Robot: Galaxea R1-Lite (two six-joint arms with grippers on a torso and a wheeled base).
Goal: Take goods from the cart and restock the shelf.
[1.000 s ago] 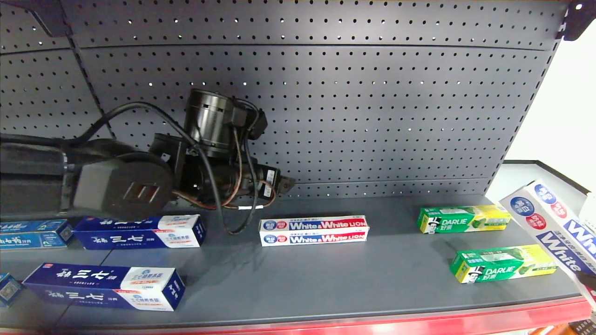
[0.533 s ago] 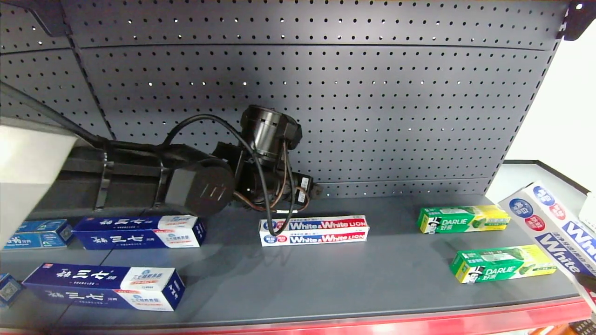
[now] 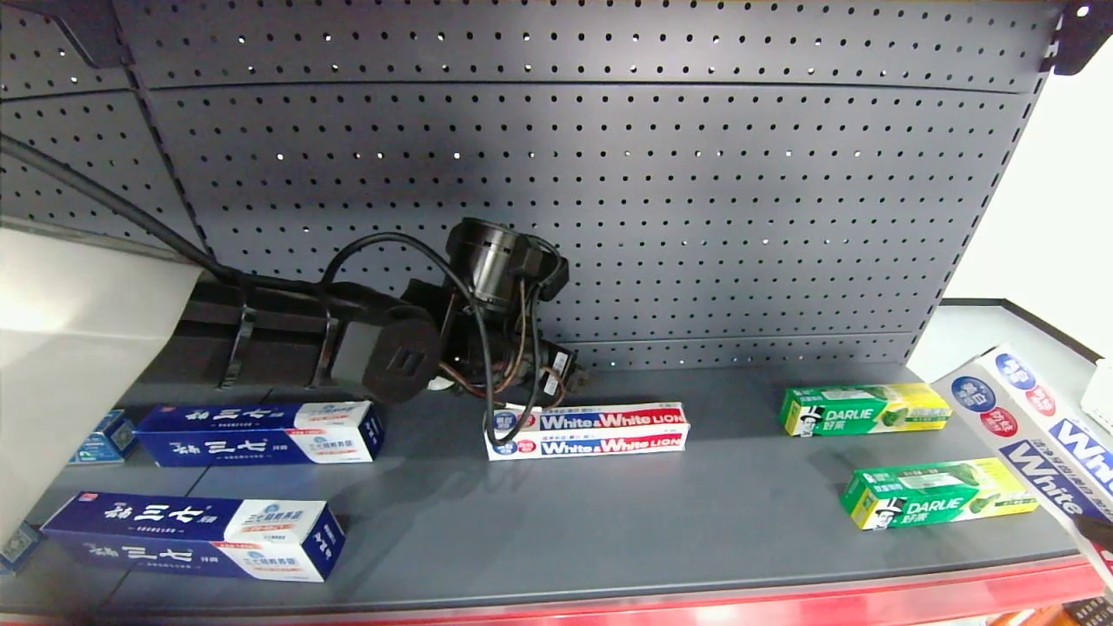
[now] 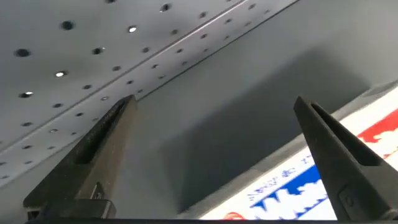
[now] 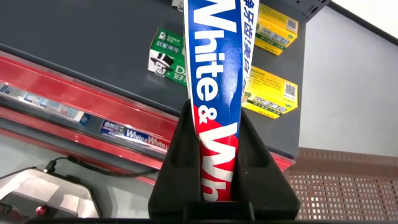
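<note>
Left gripper (image 4: 212, 104) stands open, its two fingers (image 4: 102, 146) spread wide with nothing between them, low over the shelf (image 4: 236, 93) and close to the pegboard wall (image 4: 74, 43). The left wrist view has a white box (image 4: 283, 190) lying flat just beside one finger. The head view places that gripper (image 3: 567, 365) right behind the left end of this box (image 3: 587, 429), with a loop of cable (image 3: 500, 409) hanging in front of that end.

Right gripper (image 5: 216, 121) is clamped on a second white box (image 5: 214, 50). Its jaws pinch the long carton near one end, so most of it sticks out past the fingers. In the head view this carton (image 3: 1035, 435) comes in tilted at the right edge, near the right end of the shelf (image 3: 609, 522).

Two green boxes (image 3: 865, 409) (image 3: 939, 494) lie flat on the right part of the shelf, one behind the other. The right wrist view shows them partly hidden behind the held carton, and also the label strips on the red front rail (image 5: 93, 99). Two blue boxes (image 3: 261, 432) (image 3: 196, 533) lie on the left part, well apart from the green ones.
</note>
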